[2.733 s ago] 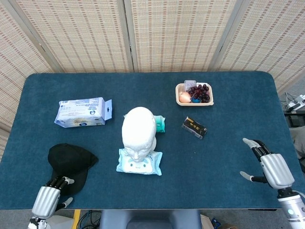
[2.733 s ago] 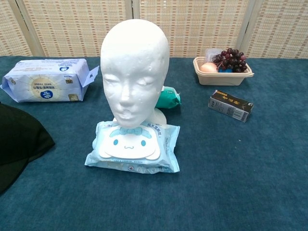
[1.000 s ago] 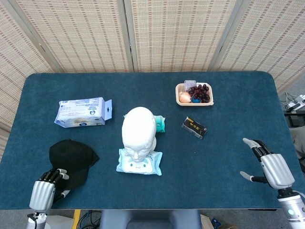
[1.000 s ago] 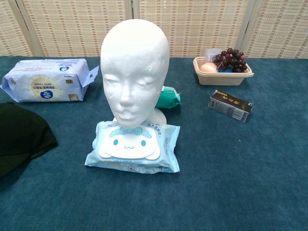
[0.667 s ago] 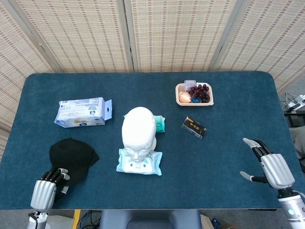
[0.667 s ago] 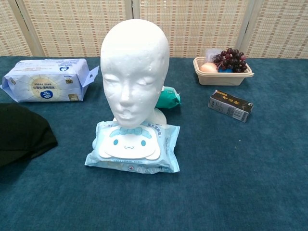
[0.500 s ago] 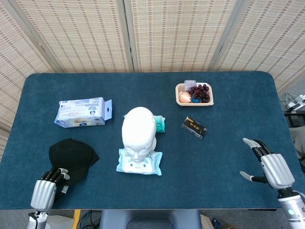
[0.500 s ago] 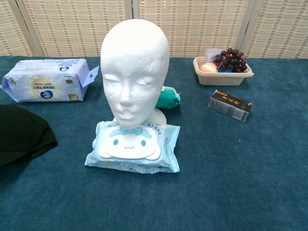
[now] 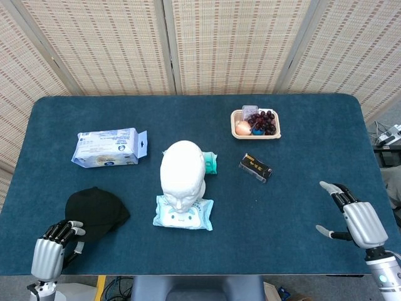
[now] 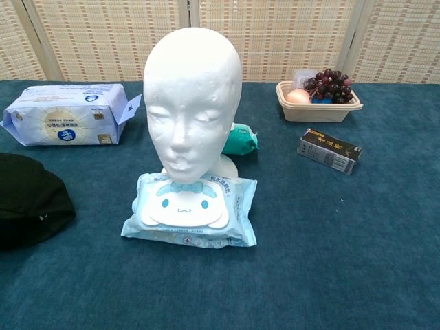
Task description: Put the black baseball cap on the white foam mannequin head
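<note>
Since earlier, your left robot hand [image 9: 50, 249] has risen; its fingers are curled and it seems to pinch the cap [image 9: 94, 210] brim, though I cannot tell surely. Make sure of a firm hold, and carry it toward the foam head [image 9: 182, 174], beyond it to the right. Your right robot hand [image 9: 357, 218] stays spread, holding nothing.

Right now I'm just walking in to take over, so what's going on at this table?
The black baseball cap is up off the table, not yet on the white foam mannequin head. The left hand sits at the cap's near edge; whether it grips it is unclear. The right hand rests open, far from both.
</note>
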